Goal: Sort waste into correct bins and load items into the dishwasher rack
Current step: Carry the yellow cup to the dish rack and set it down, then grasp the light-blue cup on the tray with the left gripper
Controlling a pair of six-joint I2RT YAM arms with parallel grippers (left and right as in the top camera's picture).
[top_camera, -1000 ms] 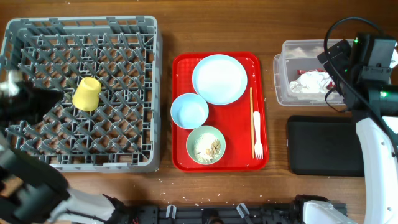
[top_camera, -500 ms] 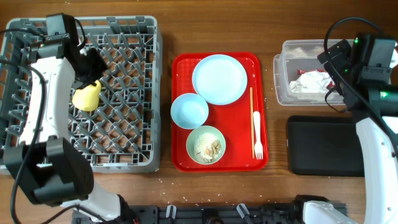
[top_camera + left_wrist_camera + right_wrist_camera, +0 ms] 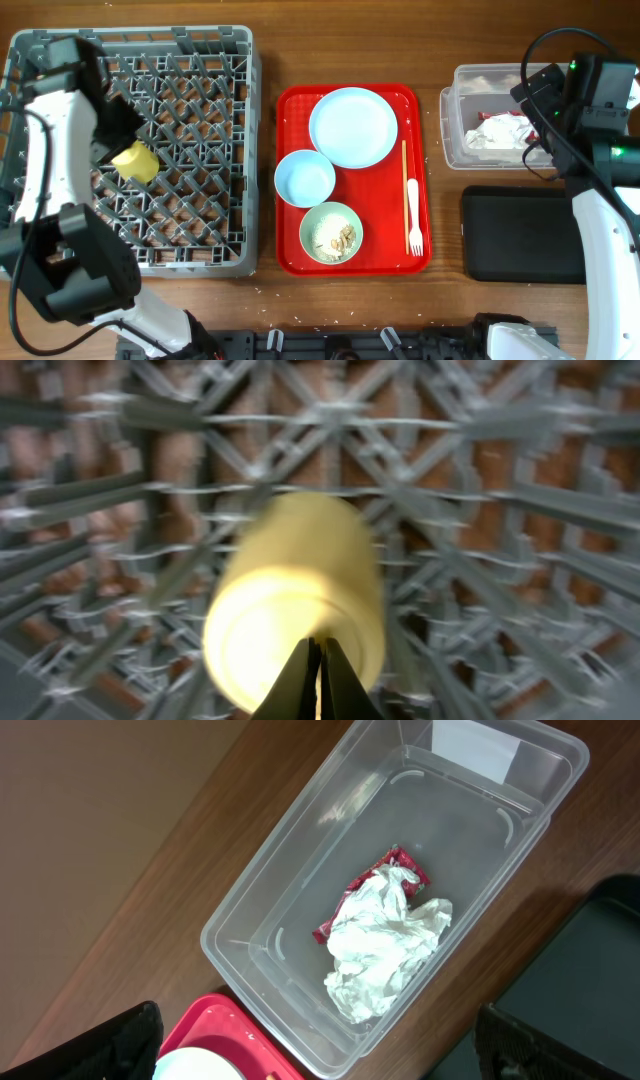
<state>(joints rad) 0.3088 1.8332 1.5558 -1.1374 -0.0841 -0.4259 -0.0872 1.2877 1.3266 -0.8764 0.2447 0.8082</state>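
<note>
The yellow cup (image 3: 135, 160) lies tilted in the middle of the grey rack (image 3: 200, 60). My left gripper (image 3: 124, 143) is over it; in the left wrist view its fingers (image 3: 318, 660) are pressed together in front of the blurred cup (image 3: 290, 590), with rack pegs (image 3: 480, 480) behind. My right gripper (image 3: 535, 100) hangs open and empty (image 3: 345, 1045) over the clear tub (image 3: 260, 900), which holds the white napkin (image 3: 385, 945) and red wrapper (image 3: 345, 915). On the red tray (image 3: 290, 180) are the plate (image 3: 352, 127), an empty bowl (image 3: 305, 178), a bowl with crumbs (image 3: 331, 232), chopsticks (image 3: 404, 185) and fork (image 3: 413, 215).
The black tray (image 3: 520, 235) lies in front of the clear tub (image 3: 455, 130) at the right; its corner shows in the right wrist view (image 3: 600, 950). White crumbs dot the wood along the front edge.
My left arm swung in from the left edge to over the rack, then drew back left a little. The yellow cup shifted slightly down-left. The right arm has not moved.
</note>
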